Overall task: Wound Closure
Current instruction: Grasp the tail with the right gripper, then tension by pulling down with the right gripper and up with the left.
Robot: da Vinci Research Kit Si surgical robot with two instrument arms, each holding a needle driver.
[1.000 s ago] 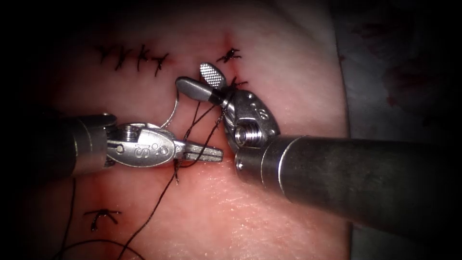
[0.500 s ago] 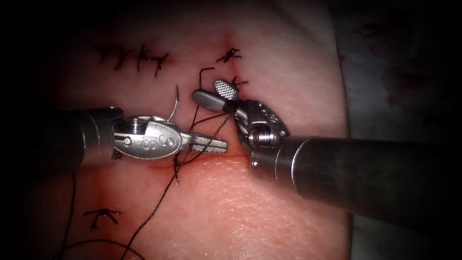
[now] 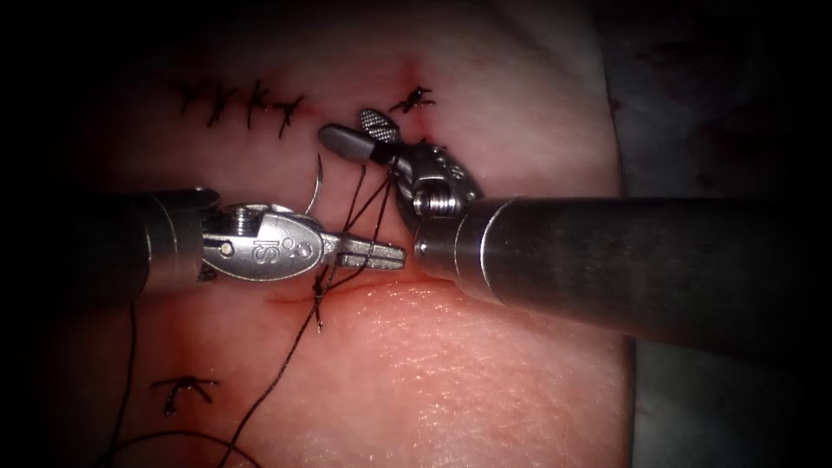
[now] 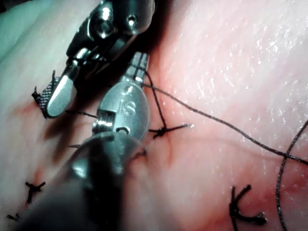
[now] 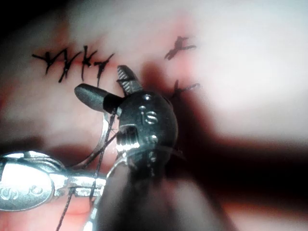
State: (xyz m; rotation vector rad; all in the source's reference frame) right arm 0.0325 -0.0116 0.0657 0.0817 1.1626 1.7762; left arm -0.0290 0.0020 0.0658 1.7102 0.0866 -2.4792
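Steel, curved: needle [image 3: 314, 186], one. It stands free of both tools just behind the left tool's body. Its point is up and its lower end is hidden, so whether it sits in the tissue [image 3: 485, 373] cannot be told.

Left tool [image 3: 374, 254]: jaws pressed together on the thread [image 3: 286, 355], low over the cut [image 3: 286, 300], which runs across the endoscope view here.

Right tool [image 3: 347, 124]: jaws spread wide, holding nothing, with one ribbed face turned up. Dark strands rise from the left tool's grip and lie against this tool's neck, just behind the jaws.

Thread: the long tail trails away down the endoscope view over bare tissue. A small knot [image 3: 319, 299] with a short end sits on the cut, directly under the left tool.

Finished stitches [image 3: 251, 104]: a row at the far left, with two more beyond the right tool.

Step, as judged: knot-tying on the current stitch, the strands draped about the right tool as a loop (how many turns cannot be counted).

Next move calls for: a free thread end within reach of the open jaws. The left tool must keep a steady hold so the strands do not slip off the neck, and the standing needle point must be kept clear.
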